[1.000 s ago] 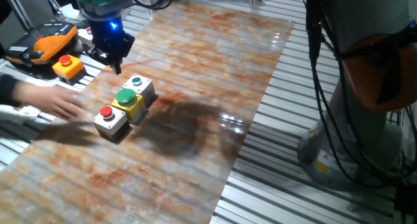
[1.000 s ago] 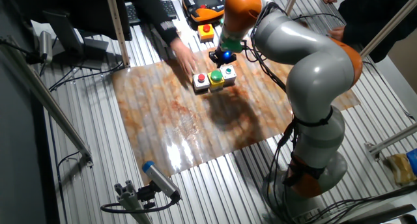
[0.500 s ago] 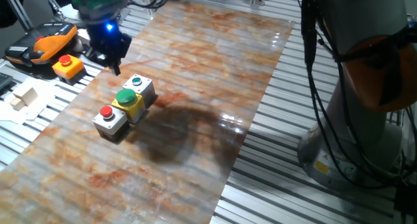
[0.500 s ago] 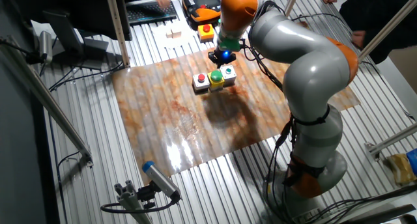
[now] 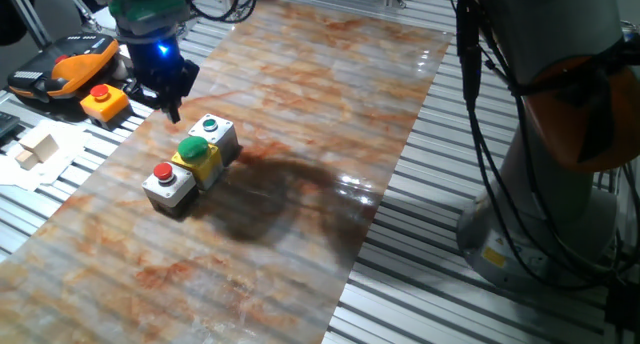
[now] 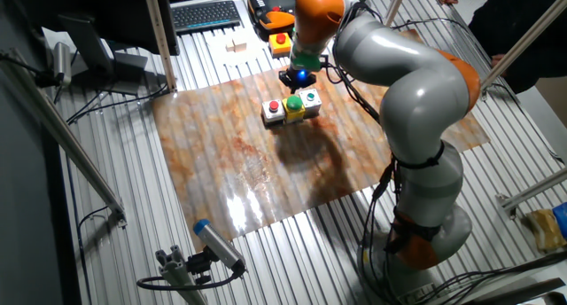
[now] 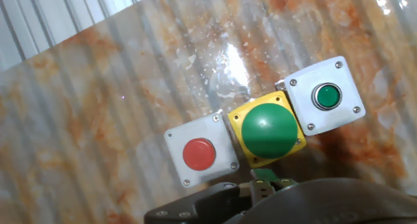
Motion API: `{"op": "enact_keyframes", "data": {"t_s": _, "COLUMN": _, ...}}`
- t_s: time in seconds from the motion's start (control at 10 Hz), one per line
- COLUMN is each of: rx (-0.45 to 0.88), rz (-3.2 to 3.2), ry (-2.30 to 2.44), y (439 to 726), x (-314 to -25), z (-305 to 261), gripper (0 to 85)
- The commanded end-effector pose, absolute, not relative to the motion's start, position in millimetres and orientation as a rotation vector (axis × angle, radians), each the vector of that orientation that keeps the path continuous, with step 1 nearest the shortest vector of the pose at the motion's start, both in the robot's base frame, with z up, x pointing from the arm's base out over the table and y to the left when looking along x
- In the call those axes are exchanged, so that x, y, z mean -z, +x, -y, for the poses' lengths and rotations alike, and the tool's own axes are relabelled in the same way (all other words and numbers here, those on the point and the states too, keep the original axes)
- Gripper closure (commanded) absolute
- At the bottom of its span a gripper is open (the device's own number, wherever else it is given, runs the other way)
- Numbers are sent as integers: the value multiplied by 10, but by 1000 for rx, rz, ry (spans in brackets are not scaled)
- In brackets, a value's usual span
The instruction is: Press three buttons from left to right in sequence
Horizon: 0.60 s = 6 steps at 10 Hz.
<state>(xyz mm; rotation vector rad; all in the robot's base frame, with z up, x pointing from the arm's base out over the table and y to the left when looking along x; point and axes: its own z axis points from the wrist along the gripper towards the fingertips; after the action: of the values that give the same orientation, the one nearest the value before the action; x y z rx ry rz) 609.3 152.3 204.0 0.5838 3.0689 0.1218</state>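
The three buttons stand in a touching row on the marbled board. They are a grey box with a small red button, a yellow box with a big green dome, and a grey box with a small dark-green button. My gripper hangs above the board just behind the row, apart from all the boxes. No view shows a gap or contact between its fingertips. In the hand view the hand's dark body and fingers show at the bottom edge.
A lone orange box with a red button sits off the board beside an orange-black pendant. A small wooden block lies on paper at the left. A keyboard lies behind. The arm's base stands right of the board.
A person's hand that lay beside the red-button box a second ago has gone. My gripper has shifted slightly left, along the back of the row. The boxes have not moved.
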Motion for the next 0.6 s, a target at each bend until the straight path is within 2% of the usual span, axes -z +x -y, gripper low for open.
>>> {"op": "enact_keyframes", "data": {"t_s": 0.0, "rx": -117, "rz": -3062, "ry": 593, "y": 6075, "x": -2007, "z": -1577, "gripper": 850}}
{"op": "enact_keyframes", "data": {"t_s": 0.5, "rx": -53, "rz": -3038, "ry": 654, "y": 6166, "x": -1697, "z": -1777, "gripper": 850}}
